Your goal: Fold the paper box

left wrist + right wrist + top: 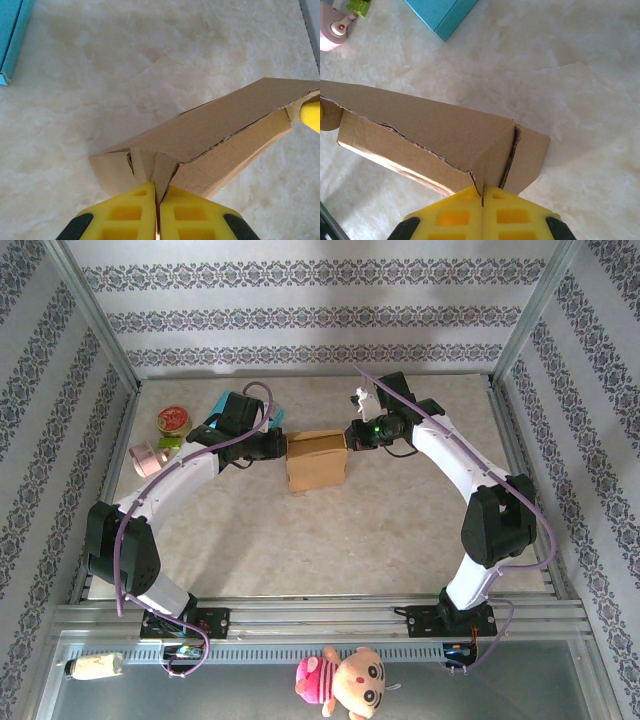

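Note:
The brown cardboard paper box (317, 462) stands partly folded in the middle of the table, between my two grippers. At its left end my left gripper (283, 447) is shut on it. In the left wrist view the yellow jaws (158, 187) pinch a folded end flap of the box (220, 125). My right gripper (350, 435) is at the box's right end. There its jaws (482, 189) are shut on a corner flap of the box (435, 130). A torn-looking seam runs along the box's long side. A yellow fingertip (311, 115) of the right gripper shows at the far end.
A teal box (240, 410) lies behind the left gripper. A tin can (175, 420) and a pink roll (147, 457) sit at the far left. A small white part of my right arm shows at the back. A plush toy (345, 680) lies beyond the front rail.

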Tool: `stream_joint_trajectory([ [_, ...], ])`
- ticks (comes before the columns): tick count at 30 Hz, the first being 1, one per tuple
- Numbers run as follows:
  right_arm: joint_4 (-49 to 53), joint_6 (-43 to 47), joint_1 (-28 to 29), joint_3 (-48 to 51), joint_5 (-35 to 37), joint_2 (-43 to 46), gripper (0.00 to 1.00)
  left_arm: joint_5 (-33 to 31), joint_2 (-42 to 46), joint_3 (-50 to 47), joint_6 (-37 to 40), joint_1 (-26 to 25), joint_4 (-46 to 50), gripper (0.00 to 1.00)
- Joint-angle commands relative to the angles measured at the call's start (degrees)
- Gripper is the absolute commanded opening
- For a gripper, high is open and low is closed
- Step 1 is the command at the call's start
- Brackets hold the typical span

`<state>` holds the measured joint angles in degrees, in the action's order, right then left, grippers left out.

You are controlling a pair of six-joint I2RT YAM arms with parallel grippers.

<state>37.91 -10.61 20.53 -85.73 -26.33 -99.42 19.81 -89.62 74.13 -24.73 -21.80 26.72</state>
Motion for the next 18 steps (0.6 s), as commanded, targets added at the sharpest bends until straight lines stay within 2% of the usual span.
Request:
stream_joint_trajectory([
  [1,3.1,-0.6,1.8,1.3,-1.2,-0.3,0.02,5.4,-1.4,2.8,-3.5,-1.3,-2.6,0.08],
  [6,3.2,-0.5,2.2,1.4,-0.9,-0.7,0.02,8.9,-2.1,3.6,-7.7,-1.3,-3.4,0.07],
  [18,3.1,-0.2,2.1,1.6,-0.9,-1.4,0.02,11.8,-0.3,2.2,-10.5,-1.0,-6.2,0.08],
])
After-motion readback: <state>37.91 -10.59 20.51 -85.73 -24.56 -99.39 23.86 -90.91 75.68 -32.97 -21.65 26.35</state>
